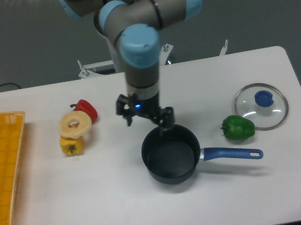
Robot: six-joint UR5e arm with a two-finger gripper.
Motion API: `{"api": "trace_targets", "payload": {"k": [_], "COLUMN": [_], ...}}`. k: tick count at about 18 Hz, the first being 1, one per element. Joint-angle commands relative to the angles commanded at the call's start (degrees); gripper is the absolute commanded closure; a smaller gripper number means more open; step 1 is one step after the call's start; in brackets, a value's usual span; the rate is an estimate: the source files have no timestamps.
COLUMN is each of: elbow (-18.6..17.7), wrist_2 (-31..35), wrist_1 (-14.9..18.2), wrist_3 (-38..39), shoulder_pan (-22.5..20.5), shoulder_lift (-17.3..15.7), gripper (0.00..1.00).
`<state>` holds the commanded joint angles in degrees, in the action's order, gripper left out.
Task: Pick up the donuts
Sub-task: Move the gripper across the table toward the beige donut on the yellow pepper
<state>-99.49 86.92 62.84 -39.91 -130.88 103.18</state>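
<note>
The donuts are one pale cream-tan ring point(75, 123) with a round hole, lying at the table's left. It rests against a red pepper point(87, 110) behind it and a yellow bell pepper point(71, 146) in front. My gripper point(146, 119) hangs open over the table's middle, just above the far rim of the dark pan point(170, 153). It holds nothing and stands well to the right of the ring.
The pan has a blue handle point(232, 153) pointing right. A green pepper point(237, 127) lies to its right, beside a glass lid point(261, 106) with a blue knob. An orange basket point(1, 169) sits at the left edge.
</note>
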Motion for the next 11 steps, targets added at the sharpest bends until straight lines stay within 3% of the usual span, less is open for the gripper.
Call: {"api": "trace_targets", "payload": {"k": [4, 11], "elbow": [-1.05, -3.69], "wrist_2": [2.37, 2.82], "wrist_1": [-0.88, -1.67], "wrist_3": [2.91, 4.49], "shoulder_pan": [5.01, 10.38], "shoulder_lift": [2.11, 2.20], "gripper": [0.00, 0.00]}}
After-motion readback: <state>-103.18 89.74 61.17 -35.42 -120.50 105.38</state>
